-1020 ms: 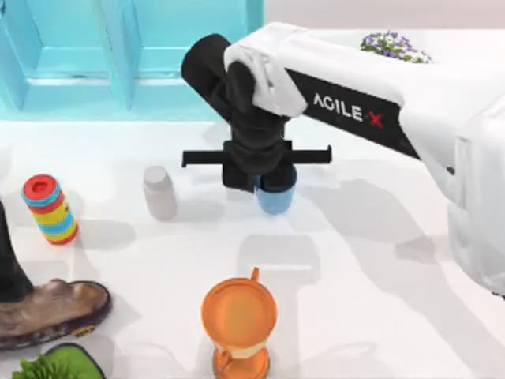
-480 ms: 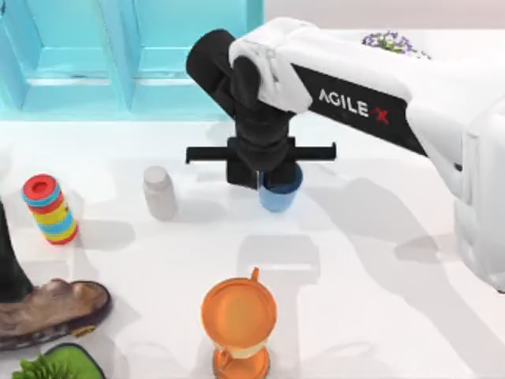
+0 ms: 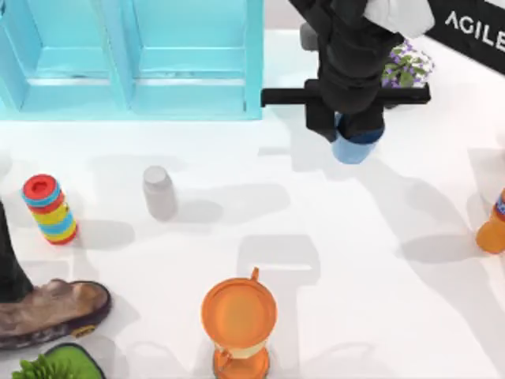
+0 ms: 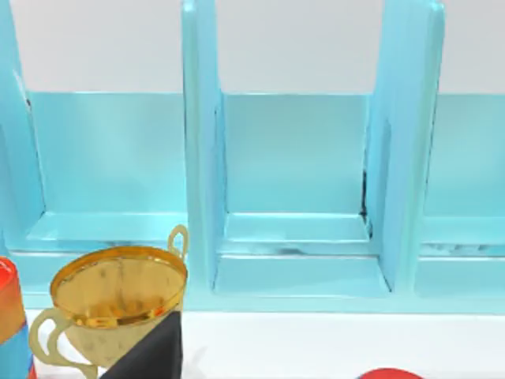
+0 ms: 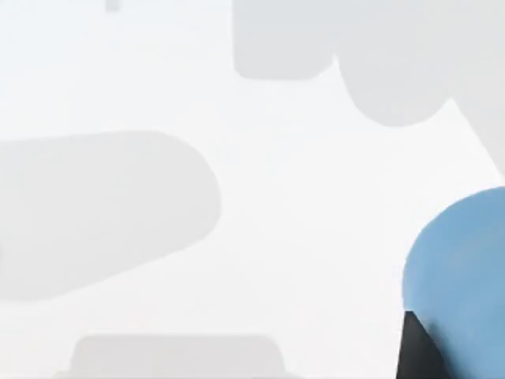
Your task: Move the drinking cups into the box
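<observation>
At the left edge of the table you have clutter that plays no part here: a stack of coloured rings (image 3: 49, 209), a worn shoe (image 3: 51, 309) below it, and beside them the dark base of your left arm (image 3: 9, 260), which sits parked there; its wrist camera looks straight at the box's compartments, and whether its fingers are apart or together cannot be told. Moving right, the grey-white capped bottle (image 3: 159, 192) stands alone and upright, and the orange two-handled cup (image 3: 239, 320) sits near the front edge; the bottle is not a cup, so leave it be. Along the back runs the light blue box (image 3: 130, 59), its open compartments facing up. Right of its corner hangs your right gripper (image 3: 353, 138), pointing down, its fingers clamped on the blue cup (image 3: 353, 147), which appears to be lifted off the table, judging by its shadow cast apart. It is held upright by the rim, likely so it can be lowered straight into a compartment. You still need to carry it left over the box wall. The brown ribbed cup I cannot place.
</observation>
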{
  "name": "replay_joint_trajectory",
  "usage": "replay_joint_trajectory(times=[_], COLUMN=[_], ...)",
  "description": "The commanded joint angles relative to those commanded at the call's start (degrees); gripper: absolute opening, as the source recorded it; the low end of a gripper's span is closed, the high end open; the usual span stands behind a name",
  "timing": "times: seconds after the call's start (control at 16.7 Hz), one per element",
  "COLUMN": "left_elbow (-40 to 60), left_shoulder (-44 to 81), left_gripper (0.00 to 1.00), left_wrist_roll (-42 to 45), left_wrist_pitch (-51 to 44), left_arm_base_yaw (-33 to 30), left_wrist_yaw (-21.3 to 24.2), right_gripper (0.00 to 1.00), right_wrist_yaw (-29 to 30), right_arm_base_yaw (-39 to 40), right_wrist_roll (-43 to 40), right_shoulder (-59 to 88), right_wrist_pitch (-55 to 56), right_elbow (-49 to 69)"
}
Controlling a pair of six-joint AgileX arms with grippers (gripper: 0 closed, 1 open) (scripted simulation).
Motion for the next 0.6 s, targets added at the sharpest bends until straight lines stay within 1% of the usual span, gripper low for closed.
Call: replay_joint_trajectory(times=[0.42, 0.6], left_elbow=[0.0, 0.0], left_shoulder=[0.0, 0.0], left_gripper=[1.0, 1.0], left_wrist_roll=[0.0, 0.0], left_wrist_pitch=[0.0, 0.0], left_arm_base_yaw=[0.0, 0.0], left_wrist_yaw=[0.0, 0.0], right_gripper=[0.0, 0.0], right_wrist_yaw=[0.0, -0.4], right_arm_base_yaw=[-1.2, -6.7], right_wrist_roll=[-1.4, -6.8], right_shoulder=[-1.4, -3.7], right_wrist_pitch=[-0.8, -2.3], right_elbow=[-0.8, -2.5])
